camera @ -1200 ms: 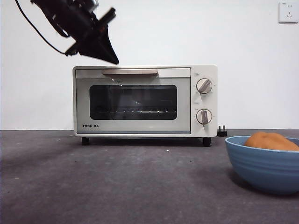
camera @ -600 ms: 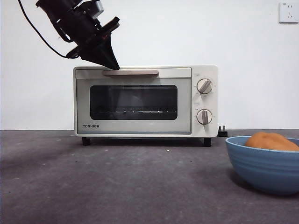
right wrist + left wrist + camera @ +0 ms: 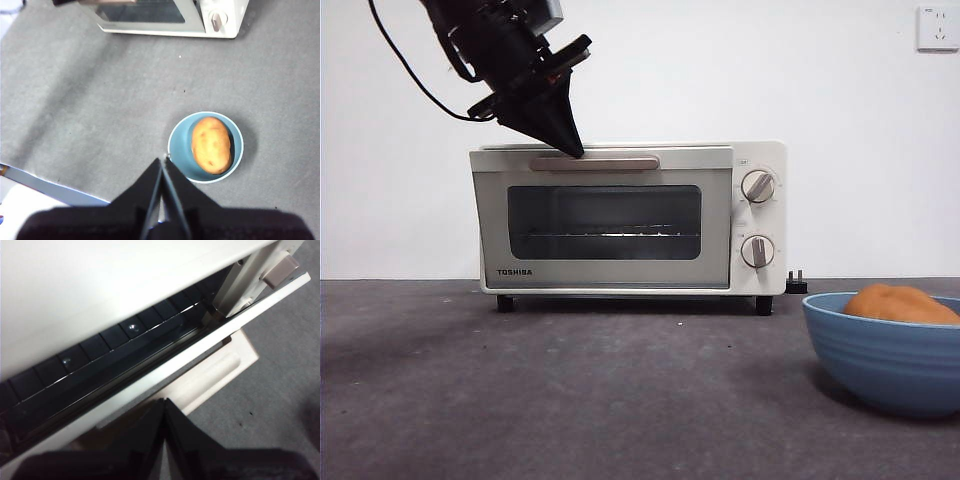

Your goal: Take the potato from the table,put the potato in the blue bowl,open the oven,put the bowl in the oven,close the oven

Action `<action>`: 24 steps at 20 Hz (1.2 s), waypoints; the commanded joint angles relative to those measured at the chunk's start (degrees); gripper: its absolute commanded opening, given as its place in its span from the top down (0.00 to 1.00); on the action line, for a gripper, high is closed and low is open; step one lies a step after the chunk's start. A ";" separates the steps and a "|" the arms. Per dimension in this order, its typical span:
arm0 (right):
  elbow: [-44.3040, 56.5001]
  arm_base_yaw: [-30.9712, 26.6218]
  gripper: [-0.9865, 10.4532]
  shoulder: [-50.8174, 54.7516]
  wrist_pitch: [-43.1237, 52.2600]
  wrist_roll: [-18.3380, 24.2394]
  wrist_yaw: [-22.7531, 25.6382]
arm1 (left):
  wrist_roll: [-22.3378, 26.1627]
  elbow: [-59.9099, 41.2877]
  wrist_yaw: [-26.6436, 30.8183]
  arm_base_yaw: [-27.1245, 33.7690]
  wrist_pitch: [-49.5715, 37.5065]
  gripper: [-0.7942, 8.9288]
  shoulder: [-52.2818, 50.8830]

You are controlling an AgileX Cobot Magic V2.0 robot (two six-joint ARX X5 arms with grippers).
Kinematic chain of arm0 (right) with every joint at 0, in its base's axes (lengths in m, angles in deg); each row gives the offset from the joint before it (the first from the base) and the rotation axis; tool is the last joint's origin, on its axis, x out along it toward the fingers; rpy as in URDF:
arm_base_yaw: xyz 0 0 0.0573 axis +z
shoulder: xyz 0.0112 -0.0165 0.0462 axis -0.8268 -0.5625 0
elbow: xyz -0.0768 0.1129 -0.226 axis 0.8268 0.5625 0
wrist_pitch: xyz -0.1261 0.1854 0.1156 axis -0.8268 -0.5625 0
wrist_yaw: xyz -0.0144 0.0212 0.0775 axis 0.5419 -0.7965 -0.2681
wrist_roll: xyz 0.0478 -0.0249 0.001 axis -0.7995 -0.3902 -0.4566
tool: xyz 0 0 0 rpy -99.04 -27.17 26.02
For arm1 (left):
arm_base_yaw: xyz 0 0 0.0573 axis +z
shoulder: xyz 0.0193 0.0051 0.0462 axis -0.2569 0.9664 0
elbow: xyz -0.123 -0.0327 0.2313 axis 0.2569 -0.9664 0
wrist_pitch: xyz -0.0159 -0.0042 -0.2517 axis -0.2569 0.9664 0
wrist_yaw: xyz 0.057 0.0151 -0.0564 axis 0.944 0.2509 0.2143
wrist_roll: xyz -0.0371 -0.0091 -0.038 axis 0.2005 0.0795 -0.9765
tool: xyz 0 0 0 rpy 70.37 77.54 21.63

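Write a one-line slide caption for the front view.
Left pincer at the handle tips the oven door slightly ajar; the potato sits in the blue bowl on the table.

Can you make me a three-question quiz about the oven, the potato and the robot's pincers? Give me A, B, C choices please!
1. Where is the potato? A in the blue bowl B inside the oven C on the table
2. How many knobs has the oven? A one B two C four
3. The oven door is: A flat down B shut tight C tipped open a crack

Answers: 1 A, it lies in the bowl. 2 B, two round knobs on its right. 3 C, a gap shows at the top, with the left pincer at the handle.
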 commanded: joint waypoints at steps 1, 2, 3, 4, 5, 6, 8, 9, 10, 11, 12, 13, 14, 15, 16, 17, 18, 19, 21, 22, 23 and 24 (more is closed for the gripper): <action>-0.17 0.04 0.92 0.79 0.20 -0.68 -0.13 | -3.61 -9.55 2.84 -0.26 -4.02 0.92 0.20; -0.17 0.07 0.92 1.03 0.17 -0.77 -0.13 | -4.35 -13.14 2.93 -0.37 -6.73 0.92 -1.77; -0.17 0.04 0.92 1.03 0.24 -0.79 -0.13 | -4.74 -15.69 4.02 -0.72 -8.07 0.92 -3.34; -0.17 0.04 0.92 1.03 0.24 -0.77 -0.13 | -4.92 -18.67 5.73 -1.14 -9.92 0.92 -5.09; -0.17 0.07 0.92 1.03 0.35 -0.74 -0.13 | -5.38 -21.07 7.17 -1.25 -11.45 0.92 -6.56; -0.17 0.04 0.92 1.03 0.59 -0.74 -0.11 | -5.81 -23.28 7.43 -1.22 -13.07 0.92 -7.87; -0.17 0.04 0.92 1.03 0.85 -0.77 -0.13 | -7.61 -27.61 8.74 -1.29 -16.79 0.92 -9.97; -0.17 0.07 0.92 1.03 0.76 -0.77 -0.13 | -8.37 -29.38 8.70 -1.29 -17.84 0.92 -10.56; -0.17 0.07 0.92 1.03 0.72 -0.74 -0.13 | -8.90 -31.08 8.85 -1.27 -18.75 0.92 -10.75; -0.17 0.04 0.92 1.03 0.79 -0.72 -0.13 | -9.16 -32.61 9.88 -1.31 -19.54 0.92 -10.75; -0.17 0.04 0.92 1.03 0.85 -0.70 -0.13 | -9.46 -34.38 11.43 -1.60 -21.07 0.92 -10.80; -0.17 0.04 0.92 1.03 0.83 -0.70 -0.13 | -10.45 -36.37 12.39 -2.01 -23.34 0.92 -10.97; -0.17 0.04 0.92 1.03 0.81 -0.70 -0.13 | -11.78 -38.18 12.70 -2.43 -25.40 0.92 -11.21; -0.17 0.04 0.92 1.03 0.81 -0.70 -0.13 | -12.98 -39.43 12.68 -2.71 -26.62 0.92 -11.23; -0.17 0.04 0.92 1.03 0.85 -0.70 -0.13 | -13.14 -40.04 12.70 -2.95 -27.23 0.92 -11.23; -0.17 0.07 0.92 1.01 0.98 -0.70 -0.13 | -13.18 -40.15 12.74 -3.28 -27.26 0.92 -11.23; -0.17 0.04 0.92 0.98 1.27 -0.70 -0.13 | -13.18 -40.15 12.96 -3.54 -27.28 0.92 -11.23; -0.17 0.04 0.92 0.98 1.55 -0.70 -0.11 | -13.18 -40.15 13.09 -3.65 -27.12 0.92 -11.26; -0.17 0.04 0.92 0.98 1.49 -0.70 -0.09 | -13.20 -40.15 13.09 -3.80 -26.21 0.92 -11.26; -0.17 0.04 0.92 0.98 1.29 -0.72 -0.09 | -13.18 -40.15 13.11 -4.15 -25.73 0.92 -11.26; -0.15 0.04 0.92 0.96 1.11 -0.70 -0.09 | -13.03 -40.15 13.14 -4.61 -25.24 0.92 -11.26; -0.15 0.04 0.92 0.96 0.81 -0.72 -0.09 | -13.03 -40.15 13.16 -5.05 -24.81 0.92 -11.26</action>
